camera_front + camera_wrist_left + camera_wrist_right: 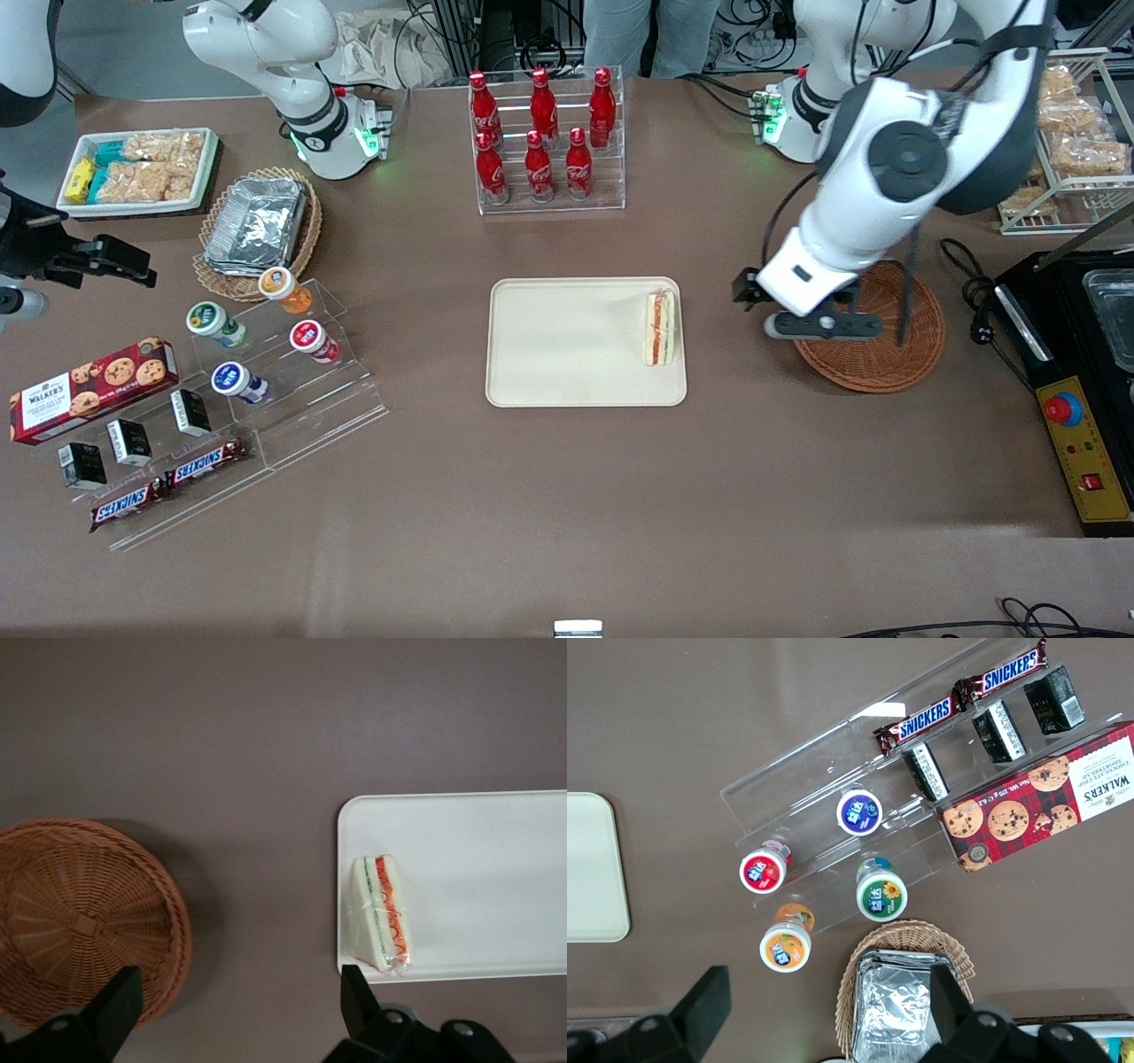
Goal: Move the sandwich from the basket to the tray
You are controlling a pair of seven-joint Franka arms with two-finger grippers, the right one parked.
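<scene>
Sandwich (660, 330): triangular white-bread wedge, red, orange and green filling showing; lies on flat cream-beige plastic tray (567, 354) at the edge nearest the pincer.
Pincer (239, 1001): wide open, empty, over bare desk between tray and round reddish-brown wicker basket (886, 341).

Left arm: glossy white shells, dark grey round joint cap, black cable alongside. Gripper (819, 324): black, with wedge-shaped fingers (120, 997); green base light.
</scene>
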